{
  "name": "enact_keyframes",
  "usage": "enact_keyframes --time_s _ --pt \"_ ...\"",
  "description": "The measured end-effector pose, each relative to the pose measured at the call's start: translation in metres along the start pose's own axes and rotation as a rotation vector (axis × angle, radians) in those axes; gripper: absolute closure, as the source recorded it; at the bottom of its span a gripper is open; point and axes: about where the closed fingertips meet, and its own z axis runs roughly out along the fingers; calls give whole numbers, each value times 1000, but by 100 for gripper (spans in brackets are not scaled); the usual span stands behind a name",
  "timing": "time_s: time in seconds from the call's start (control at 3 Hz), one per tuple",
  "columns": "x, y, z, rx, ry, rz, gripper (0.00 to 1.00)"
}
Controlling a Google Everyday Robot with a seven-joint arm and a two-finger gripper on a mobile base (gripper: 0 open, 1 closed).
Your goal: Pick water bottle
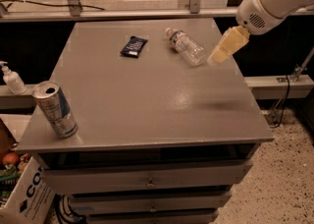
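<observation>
1. Water bottle (pixel 186 47) lies on its side at the far right of the desk (pixel 147 105), free to roll.
2. Tool (pixel 226 46) hovers just beside its base, likely lining up; open or closed, I cannot tell.

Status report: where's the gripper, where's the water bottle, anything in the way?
Gripper close beside the water bottle, at its base end. Bottle on its side, not lifted. Dark packet and can lie apart, not between.

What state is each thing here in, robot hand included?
water bottle: lying on its side, cap on, not held
gripper: in the air, right of the bottle
drink can: upright at front left corner
dark packet: lying flat
pump bottle: upright, off the cabinet
</observation>
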Motion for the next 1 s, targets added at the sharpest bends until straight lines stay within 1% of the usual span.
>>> enact_keyframes --time_s 0.33,0.67,1.0 --pt "-3 -1 7 -22 -19 7 0" --pt "-21 -1 41 -35 -35 27 0" --pt "-43 -2 72 -38 -35 54 0"
